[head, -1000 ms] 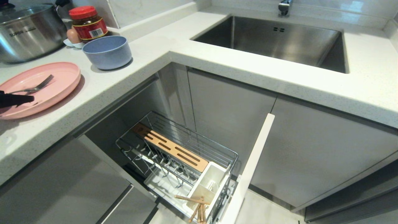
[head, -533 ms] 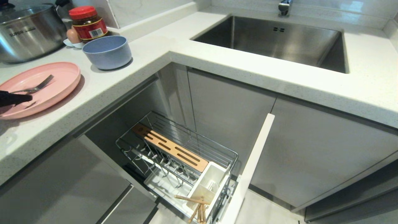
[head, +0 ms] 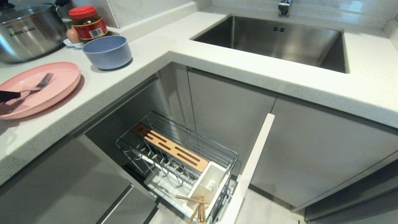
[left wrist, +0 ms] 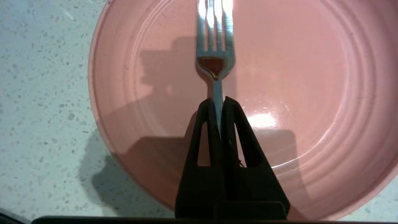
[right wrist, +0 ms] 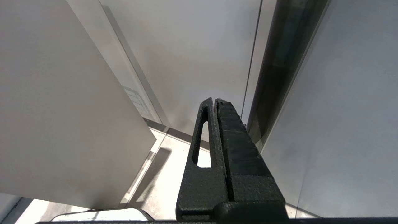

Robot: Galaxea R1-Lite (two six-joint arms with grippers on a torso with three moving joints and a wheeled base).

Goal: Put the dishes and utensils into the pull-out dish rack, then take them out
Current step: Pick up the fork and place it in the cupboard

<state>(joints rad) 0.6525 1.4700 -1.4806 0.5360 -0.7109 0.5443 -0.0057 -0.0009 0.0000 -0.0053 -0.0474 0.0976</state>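
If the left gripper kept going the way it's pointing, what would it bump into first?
Probably the pink plate. The left gripper, shut on the fork, aims across and down at the plate's face; beyond its far rim, depth is unclear.

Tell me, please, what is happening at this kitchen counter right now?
The robot's left hand is shut on the handle of the slim silver metal fork, which lies over the large flat pink plate on the counter. The pale-blue bowl stands nearby. The chrome wire pull-out rack is open below, with wooden chopsticks in its cup. The right hand is parked, shut.
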